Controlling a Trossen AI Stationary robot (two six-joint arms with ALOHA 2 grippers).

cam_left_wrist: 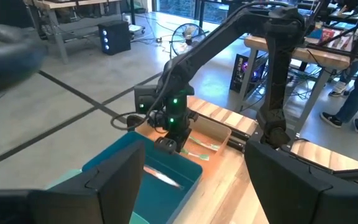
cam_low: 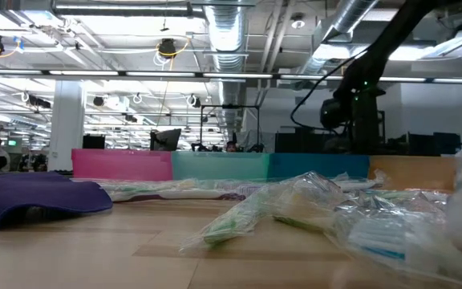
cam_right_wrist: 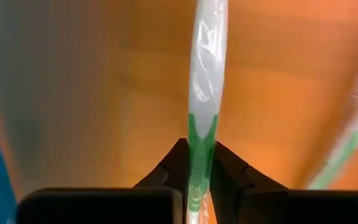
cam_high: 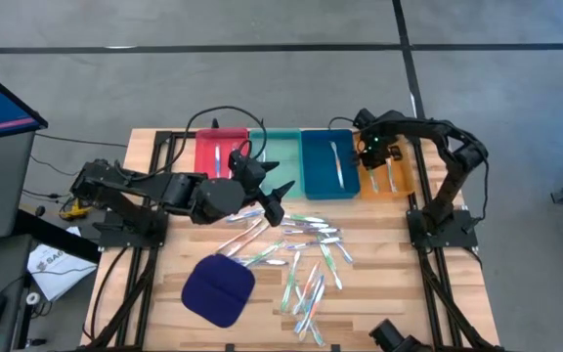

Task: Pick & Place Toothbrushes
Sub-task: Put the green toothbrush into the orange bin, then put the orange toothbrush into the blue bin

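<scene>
Many wrapped toothbrushes (cam_high: 306, 264) lie loose on the wooden table. Two lie in the red tray (cam_high: 218, 152), single ones in the blue tray (cam_high: 330, 161) and the orange tray (cam_high: 391, 176); I see one in the teal tray (cam_high: 277, 152). My right gripper (cam_high: 374, 156) points down into the orange tray, shut on a white-and-green toothbrush (cam_right_wrist: 207, 81). My left gripper (cam_high: 280, 200) hovers open near the trays' front edge, nothing between its fingers (cam_left_wrist: 114, 186). My right gripper pinches the toothbrush's green handle part (cam_right_wrist: 201, 163) between its two fingers, coming from above and pointing down. The white part reaches out past the fingertips over the orange tray floor. Whether the toothbrush touches the floor, I cannot tell.
A dark blue pad (cam_high: 218, 288) lies at the near left of the table. Another toothbrush (cam_right_wrist: 347, 143) lies in the orange tray beside the held one. The four trays stand in a row along the far edge. Cables run behind them.
</scene>
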